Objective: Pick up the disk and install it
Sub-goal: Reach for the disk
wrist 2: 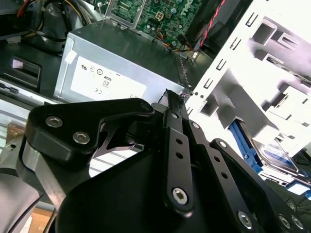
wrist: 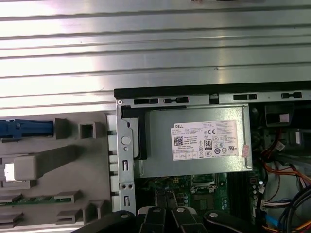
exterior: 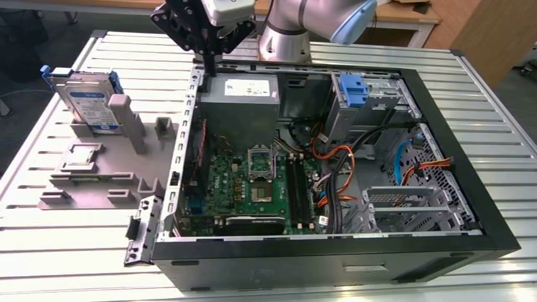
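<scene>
Fingers point(wrist 2: 175, 141) closed on nothing, over the case point(exterior: 336, 251) rim by the power supply point(exterior: 239, 94); disk point(exterior: 88, 104) stands upright in grey holder point(exterior: 92, 189) near surface point(exterior: 67, 251) corner.

Ribbed metal table point(exterior: 495, 119) under bright light.
Pale wooden furniture point(exterior: 491, 31) stands behind it at the exterior view's right; dark grey floor point(exterior: 21, 75) shows past its left edge.

Power supply point(wrist: 160, 160) sticker point(wrist: 206, 140): white, fine print, round marks.
Disk point(exterior: 87, 94) label point(exterior: 90, 112), ten o'clock, exterior view: print too small.
</scene>
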`<state>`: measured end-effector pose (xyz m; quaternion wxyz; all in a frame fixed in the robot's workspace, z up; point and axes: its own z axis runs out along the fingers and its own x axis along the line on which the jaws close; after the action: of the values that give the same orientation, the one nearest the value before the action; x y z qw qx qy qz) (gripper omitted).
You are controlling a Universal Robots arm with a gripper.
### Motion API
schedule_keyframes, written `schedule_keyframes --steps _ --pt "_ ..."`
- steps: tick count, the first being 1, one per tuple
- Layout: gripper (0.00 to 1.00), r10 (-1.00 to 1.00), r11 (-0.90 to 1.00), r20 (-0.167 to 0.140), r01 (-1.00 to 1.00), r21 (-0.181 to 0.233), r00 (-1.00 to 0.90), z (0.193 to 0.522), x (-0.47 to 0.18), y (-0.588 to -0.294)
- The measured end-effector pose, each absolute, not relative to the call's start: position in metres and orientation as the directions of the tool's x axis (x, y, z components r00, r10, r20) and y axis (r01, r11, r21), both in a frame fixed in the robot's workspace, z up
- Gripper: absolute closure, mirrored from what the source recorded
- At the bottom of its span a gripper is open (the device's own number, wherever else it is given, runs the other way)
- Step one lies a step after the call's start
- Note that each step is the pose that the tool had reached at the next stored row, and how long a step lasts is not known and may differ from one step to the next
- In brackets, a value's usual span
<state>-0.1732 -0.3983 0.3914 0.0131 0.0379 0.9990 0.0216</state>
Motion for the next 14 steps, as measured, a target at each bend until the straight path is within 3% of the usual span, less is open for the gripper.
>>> schedule_keyframes --steps 14 --pt "0.90 0.076 0.996 -0.025 0.075 0.044 -0.997 0.3900 -0.1825 -0.3983"
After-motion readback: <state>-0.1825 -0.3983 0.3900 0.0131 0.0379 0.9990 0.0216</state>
